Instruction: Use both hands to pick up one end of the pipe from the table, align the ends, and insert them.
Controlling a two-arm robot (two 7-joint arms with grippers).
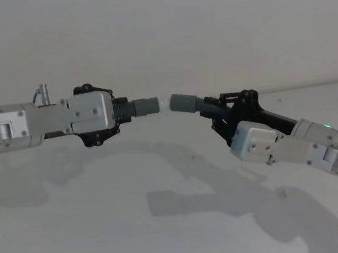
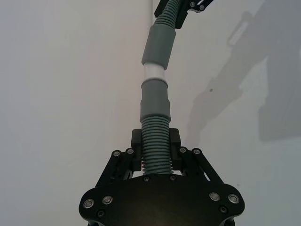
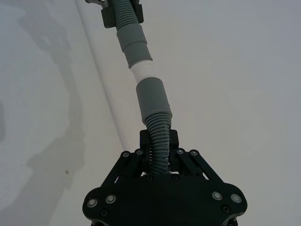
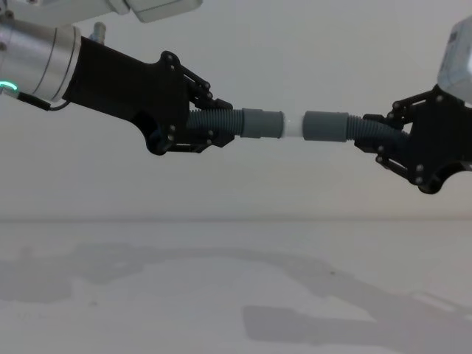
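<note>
Between the hands [image 4: 210, 125] [image 4: 380, 144], pipe ends [image 4: 293, 124] joined.

Both arms are silver-grey cylinders ending in boxy pale metal wrist housings fixed with small dark screws. The left gripper [image 1: 119, 111] is black and angular, its linkage plates studded with round bolt heads; a small silver cylindrical stub stands up from the arm behind it. The right gripper [image 1: 211, 110] has the same black linkage build. A green light glows on the right arm in the head view, and a green ring light shows on the left arm in the chest view.
</note>
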